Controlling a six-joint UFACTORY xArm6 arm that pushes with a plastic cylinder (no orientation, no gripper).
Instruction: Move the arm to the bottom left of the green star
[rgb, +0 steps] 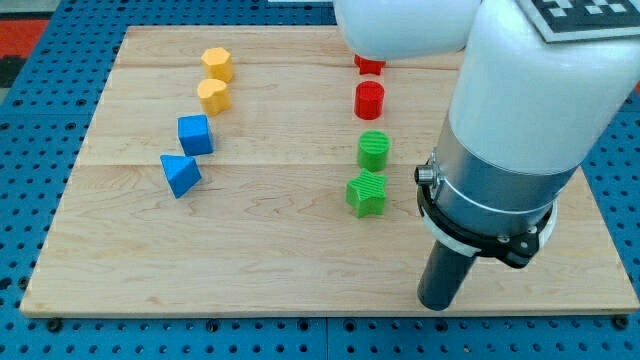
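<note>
The green star (366, 194) lies right of the middle of the wooden worktop (270, 250). Just above it is the green cylinder (373, 150), then the red cylinder (369, 100) and a red block (368, 65), perhaps another star, half hidden by the arm. My tip (437, 303) rests below and right of the star, well apart. No pincer shows on the rod. Far left of the star sit two blue (195, 134) (180, 174) and two yellow blocks (217, 64) (213, 96).

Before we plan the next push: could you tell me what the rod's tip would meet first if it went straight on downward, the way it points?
Almost certainly just the wooden board: my tip appears to rest on it already, right of and below the green star, touching no block.
</note>
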